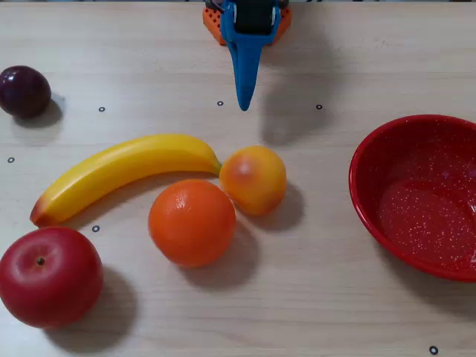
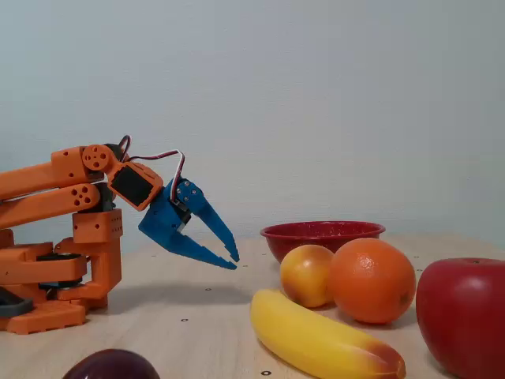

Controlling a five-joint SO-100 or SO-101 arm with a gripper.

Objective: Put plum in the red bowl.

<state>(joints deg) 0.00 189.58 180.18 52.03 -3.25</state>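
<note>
The plum [image 1: 24,91] is a small dark purple fruit lying at the far left of the table in the overhead view; in the fixed view [image 2: 110,365] only its top shows at the bottom edge. The red bowl [image 1: 370,201] stands empty at the right edge, and it also shows at the back in the fixed view [image 2: 322,230]. My blue gripper [image 1: 244,104] hangs above the table at the top middle, well away from both. In the fixed view the gripper [image 2: 233,261] points down and forward, its tips together with nothing between them.
A yellow banana [image 1: 123,167], an orange [image 1: 192,222] and a smaller orange-yellow fruit [image 1: 253,178] lie clustered mid-table between the plum and the bowl. A big red apple [image 1: 48,275] sits at the front left. The orange arm base [image 2: 47,276] stands at the table's far edge.
</note>
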